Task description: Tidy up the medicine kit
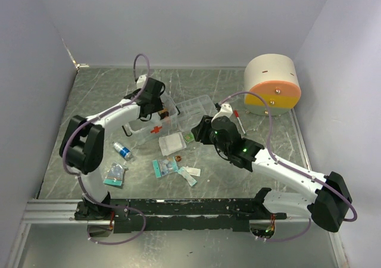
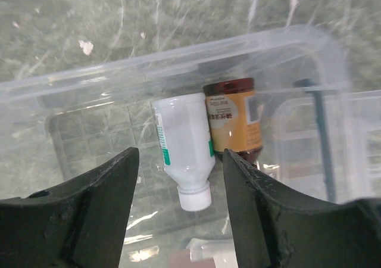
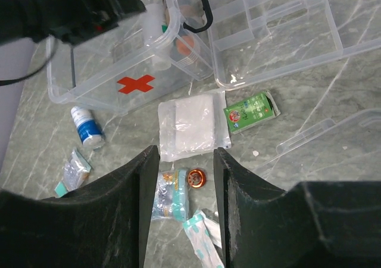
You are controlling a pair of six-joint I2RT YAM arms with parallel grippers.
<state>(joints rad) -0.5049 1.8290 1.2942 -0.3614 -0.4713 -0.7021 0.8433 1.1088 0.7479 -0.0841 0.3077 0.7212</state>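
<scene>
The medicine kit (image 1: 156,125) is a clear box with a red cross (image 3: 136,84), standing open at mid-table. Its clear divided tray insert (image 3: 274,30) lies beside it on the right. My left gripper (image 2: 181,155) hovers open over the box, and its fingers touch nothing. Below it, inside the box, a white bottle (image 2: 181,143) and a brown bottle (image 2: 233,122) lie side by side. My right gripper (image 3: 186,155) is open and empty above a white gauze packet (image 3: 190,125) and a small orange tin (image 3: 196,177) on the table.
A round cream, orange and yellow drum (image 1: 272,88) stands at the back right. A blue-labelled bottle (image 1: 123,150), a green packet (image 3: 251,111), teal sachets (image 1: 165,167) and a further pouch (image 1: 114,174) lie loose in front of the box. Walls close in left, right and behind.
</scene>
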